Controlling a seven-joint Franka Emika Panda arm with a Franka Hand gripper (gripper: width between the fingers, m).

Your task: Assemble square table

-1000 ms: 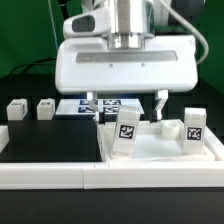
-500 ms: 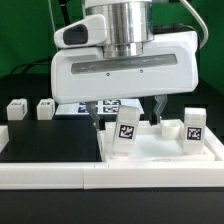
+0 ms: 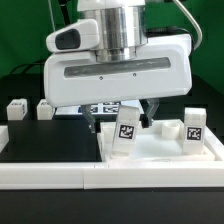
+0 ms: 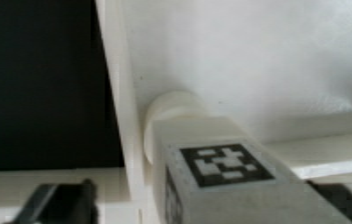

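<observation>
The square tabletop [image 3: 150, 152] is a white slab with a raised rim, lying at the exterior view's right. A short white tagged leg [image 3: 125, 133] stands on its near left corner. A second tagged leg [image 3: 193, 126] stands at its right, with a small white piece [image 3: 170, 128] between them. My gripper [image 3: 123, 118] hangs open just above the first leg, one finger on each side, apart from it. In the wrist view the leg's tag [image 4: 221, 163] lies between the dark fingertips [image 4: 57, 203], over the slab [image 4: 244, 60]. The gripper [image 4: 199, 208] holds nothing.
Two more tagged legs [image 3: 15, 110] [image 3: 45, 108] stand on the black table at the exterior view's left. The marker board [image 3: 103, 106] lies behind the gripper. The long low white border wall [image 3: 90, 176] runs along the front.
The gripper has come nearer the camera and shifted slightly to the exterior view's left, so its fingers now straddle the near leg. The parts have not moved.
</observation>
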